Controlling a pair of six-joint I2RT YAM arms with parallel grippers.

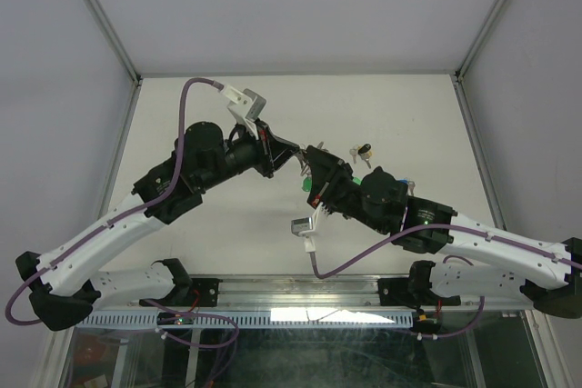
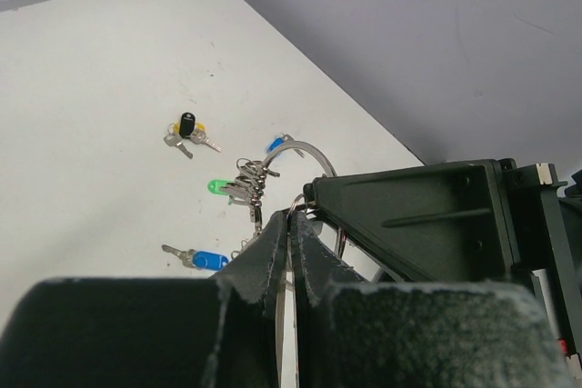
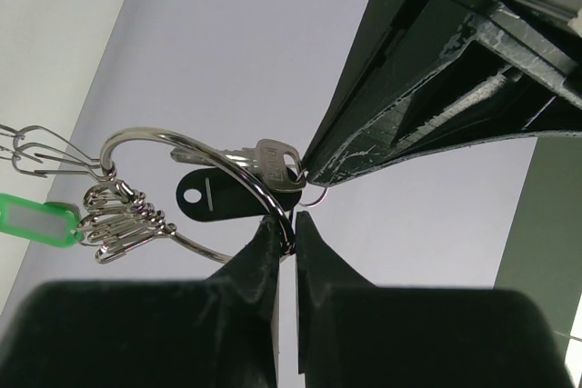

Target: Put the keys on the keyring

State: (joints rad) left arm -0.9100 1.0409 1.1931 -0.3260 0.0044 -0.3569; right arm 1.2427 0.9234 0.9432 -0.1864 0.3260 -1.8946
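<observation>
I see my right tool (image 3: 293, 224) clamped on the keyring (image 3: 136, 132), held above the tabletop (image 2: 91, 88); my left tool (image 2: 293, 217) is pinched shut on the thin wire ring of a silver key (image 3: 273, 159).

2 arms inward, left gripper (image 2: 293, 223) and right gripper (image 3: 291, 226) closed, tip-to-tip.

Soft, even white light is coming down from overhead, keeping the table (image 1: 400, 115) bright with only faint shadows, while glare is shining off the rail (image 1: 309, 315) at the near edge. In the wrist views the nearest black casing (image 2: 118, 333) is blurring along the bottom, and the keyring (image 3: 150, 132) is glinting crisply against a flat grey wall (image 3: 273, 43).
</observation>
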